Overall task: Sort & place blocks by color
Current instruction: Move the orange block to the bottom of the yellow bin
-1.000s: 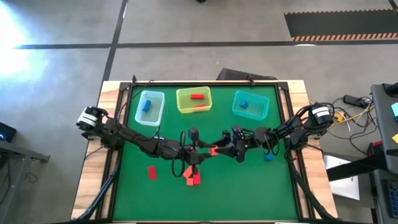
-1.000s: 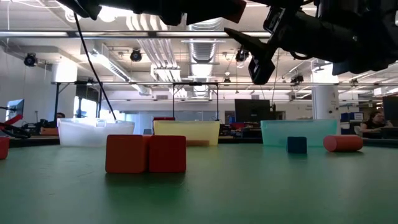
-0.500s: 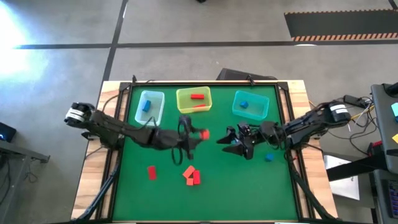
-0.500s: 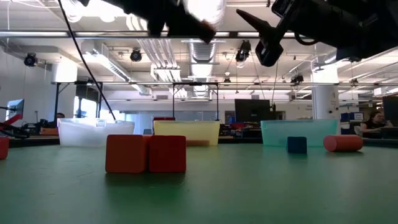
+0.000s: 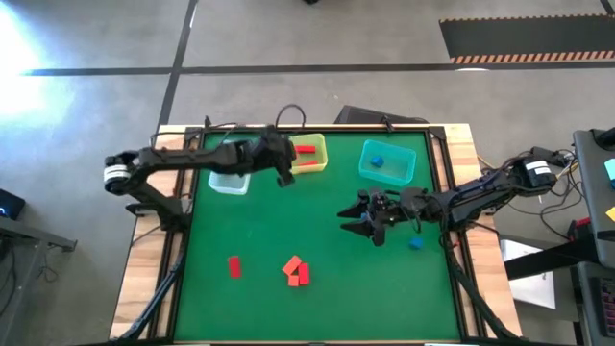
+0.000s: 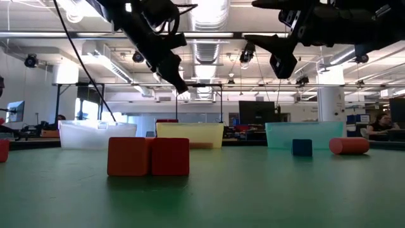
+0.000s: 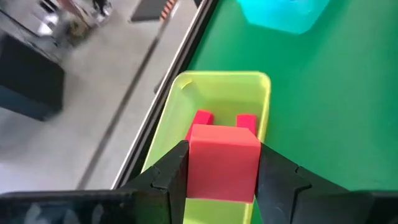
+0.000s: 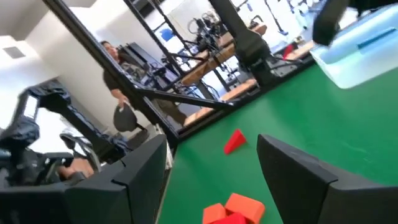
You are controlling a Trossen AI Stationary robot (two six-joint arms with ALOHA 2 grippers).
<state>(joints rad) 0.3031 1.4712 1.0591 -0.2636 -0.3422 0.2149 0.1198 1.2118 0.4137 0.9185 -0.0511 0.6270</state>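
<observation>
The left gripper (image 7: 222, 180) grips a smooth red cube (image 7: 222, 163) above the translucent yellow bin (image 7: 264, 84), which holds two red blocks (image 7: 200, 118). The right gripper (image 5: 357, 223) hangs open over the green mat (image 5: 384, 288).

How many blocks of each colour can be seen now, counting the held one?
Red or orange-red blocks: 8 (1 in the left gripper, 2 in the yellow bin, 5 on the table)
Blue blocks: 3 (1 in the teal bin, 2 on the table)
Total: 11; the left arm hides part of the clear bin.
</observation>
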